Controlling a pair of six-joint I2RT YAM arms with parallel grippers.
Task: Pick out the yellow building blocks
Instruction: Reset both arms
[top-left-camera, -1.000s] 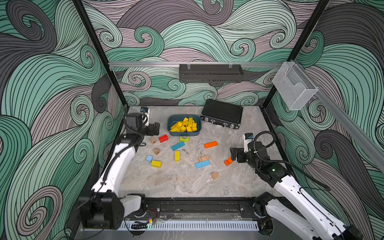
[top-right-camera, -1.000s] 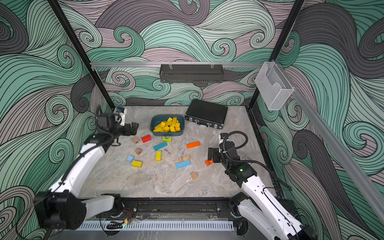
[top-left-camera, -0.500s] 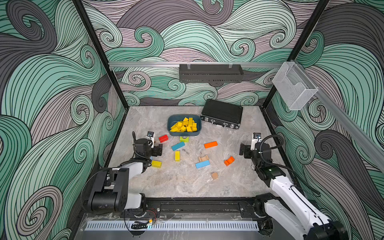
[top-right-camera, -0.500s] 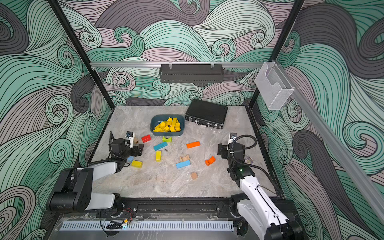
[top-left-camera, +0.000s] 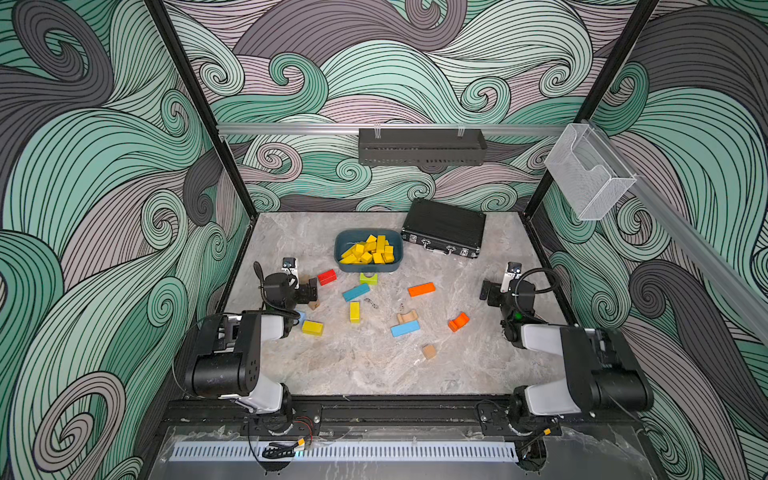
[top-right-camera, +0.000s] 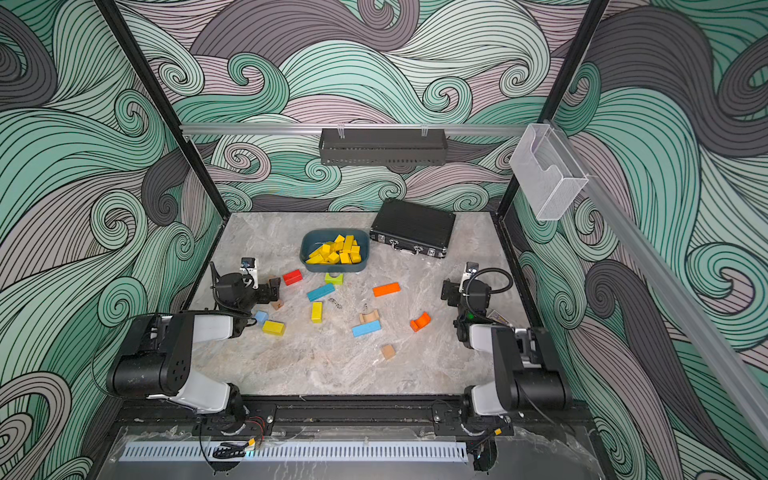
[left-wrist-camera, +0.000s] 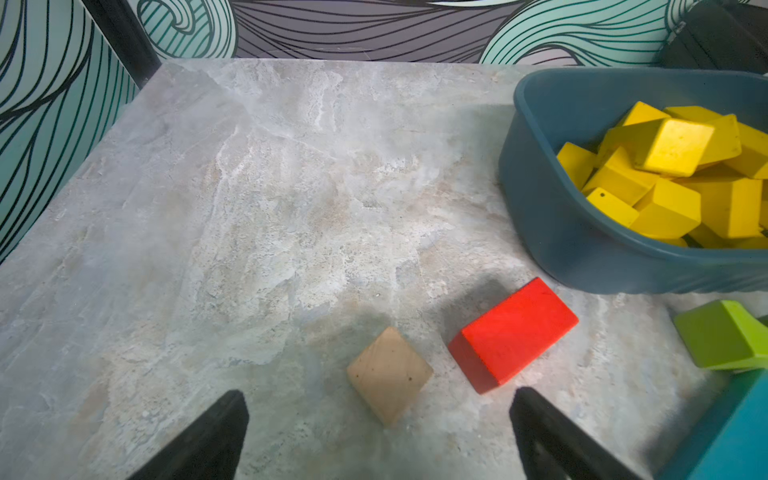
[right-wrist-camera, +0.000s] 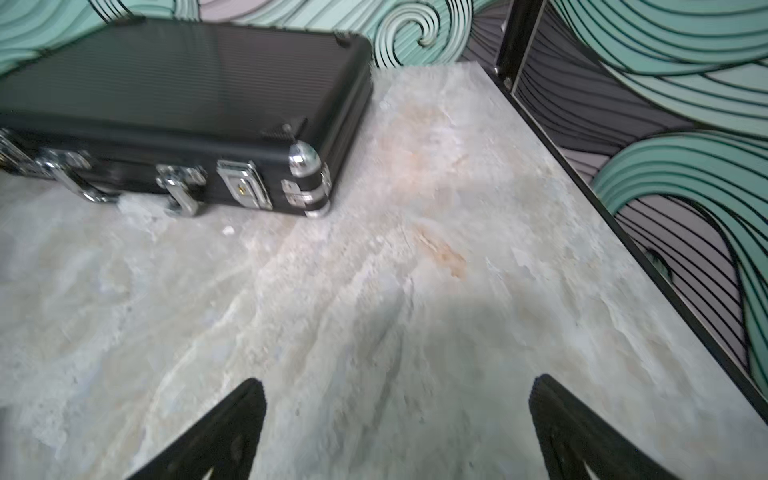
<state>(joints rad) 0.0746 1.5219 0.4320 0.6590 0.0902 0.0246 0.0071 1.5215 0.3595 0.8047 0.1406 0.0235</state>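
Note:
Several yellow building blocks (top-left-camera: 368, 251) (top-right-camera: 334, 251) (left-wrist-camera: 665, 178) lie piled in a dark teal tub (top-left-camera: 340, 245) (top-right-camera: 305, 245) (left-wrist-camera: 540, 199) at mid-back. Two more yellow blocks lie loose on the table: an upright-lying bar (top-left-camera: 354, 311) (top-right-camera: 316, 311) and a short cuboid (top-left-camera: 312, 328) (top-right-camera: 273, 328). My left gripper (top-left-camera: 311, 289) (top-right-camera: 272, 289) (left-wrist-camera: 378, 401) is open and empty, low over the table, with a plain wooden cube (left-wrist-camera: 388, 374) just ahead of its fingertips. My right gripper (top-left-camera: 485, 289) (top-right-camera: 446, 289) (right-wrist-camera: 397, 390) is open over bare table at the right.
A red block (top-left-camera: 327, 276) (left-wrist-camera: 513, 332), a lime-green arch block (top-left-camera: 368, 278) (left-wrist-camera: 723, 336), blue blocks (top-left-camera: 356, 292) (top-left-camera: 404, 329), orange blocks (top-left-camera: 421, 289) (top-left-camera: 458, 322) and wooden pieces (top-left-camera: 429, 351) are scattered around. A black case (top-left-camera: 444, 228) (right-wrist-camera: 178, 104) lies at the back right.
Both arms have pulled back toward their bases and folded low. The left gripper came down toward the table; the right moved away from the orange block. Blocks have not moved.

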